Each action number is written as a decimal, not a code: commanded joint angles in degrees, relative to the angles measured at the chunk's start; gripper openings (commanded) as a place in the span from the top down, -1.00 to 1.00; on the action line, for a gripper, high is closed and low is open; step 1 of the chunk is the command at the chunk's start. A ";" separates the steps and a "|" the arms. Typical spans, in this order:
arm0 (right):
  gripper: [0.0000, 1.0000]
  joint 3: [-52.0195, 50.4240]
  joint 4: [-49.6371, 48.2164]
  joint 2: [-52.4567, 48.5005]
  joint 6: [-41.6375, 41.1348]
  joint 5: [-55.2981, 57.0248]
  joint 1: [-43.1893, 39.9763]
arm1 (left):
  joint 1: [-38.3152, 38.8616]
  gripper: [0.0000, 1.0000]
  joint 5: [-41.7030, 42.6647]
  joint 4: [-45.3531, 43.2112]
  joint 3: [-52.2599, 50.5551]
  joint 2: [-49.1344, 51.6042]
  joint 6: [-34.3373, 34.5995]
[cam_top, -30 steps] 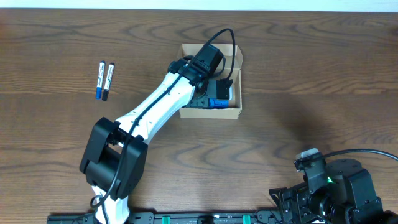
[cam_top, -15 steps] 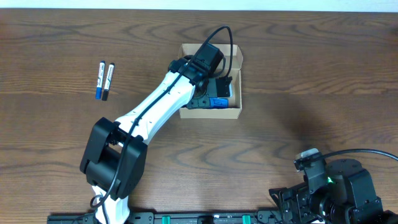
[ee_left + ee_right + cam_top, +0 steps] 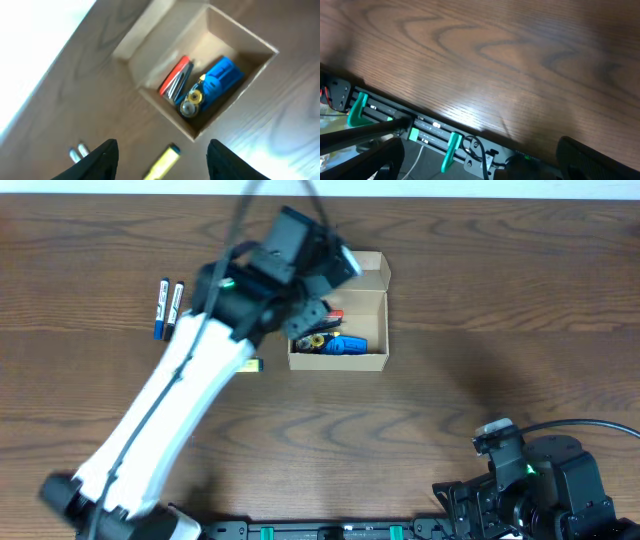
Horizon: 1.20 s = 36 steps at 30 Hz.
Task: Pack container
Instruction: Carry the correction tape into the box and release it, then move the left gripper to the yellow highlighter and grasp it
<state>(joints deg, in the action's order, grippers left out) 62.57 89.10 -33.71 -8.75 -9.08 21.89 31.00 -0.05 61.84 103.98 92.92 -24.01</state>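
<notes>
The container [image 3: 372, 298] is a tan cardboard box with its flap lid open at the table's middle back. In the left wrist view the container [image 3: 227, 30] holds a blue item [image 3: 222, 77], a red item [image 3: 175, 77] and a small yellow and silver piece [image 3: 192, 100]. My left gripper [image 3: 305, 315] hangs high over the box's left edge. In its own view the left gripper [image 3: 162, 147] is open and holds nothing. My right gripper [image 3: 485, 160] is open over the table's front edge.
A yellow marker [image 3: 250, 365] lies on the table just left of the box, seen far below my left fingers as the yellow marker [image 3: 162, 160]. Two blue-and-black markers [image 3: 167, 310] lie side by side at the far left. The right arm [image 3: 530, 475] is folded at the front right.
My left gripper has opened and risen out of the box, swinging left. The box's contents and the yellow marker beside it now show. The right arm has not moved.
</notes>
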 commanded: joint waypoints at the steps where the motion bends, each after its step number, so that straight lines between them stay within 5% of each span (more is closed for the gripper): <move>1: -0.98 -0.02 0.07 0.07 -0.59 -0.17 0.44 | -3.91 -0.13 -0.55 2.51 0.39 -2.27 18.36; 10: -0.98 -0.02 0.07 0.07 -0.59 -0.17 0.44 | -16.65 -0.01 -0.37 11.06 -1.68 -2.99 49.83; 14: -0.99 -0.02 0.07 0.07 -0.61 -0.17 0.44 | -19.21 -0.94 3.87 10.12 -2.23 -2.93 56.63; 23: -0.98 -0.02 0.07 0.07 -0.61 -0.17 0.44 | -19.26 -0.90 5.31 9.20 -2.27 -2.60 60.24; 28: -0.99 -0.02 0.07 0.07 -0.59 -0.17 0.44 | -19.26 -0.90 -3.54 17.49 -3.23 -0.46 83.30; 36: -0.99 -0.02 0.07 0.07 -0.61 -0.17 0.44 | -18.84 -0.90 -1.95 14.64 -8.50 7.17 89.85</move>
<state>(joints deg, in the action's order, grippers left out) 62.57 89.10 -33.71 -8.75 -9.08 21.89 11.84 -1.10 77.38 97.27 96.75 60.77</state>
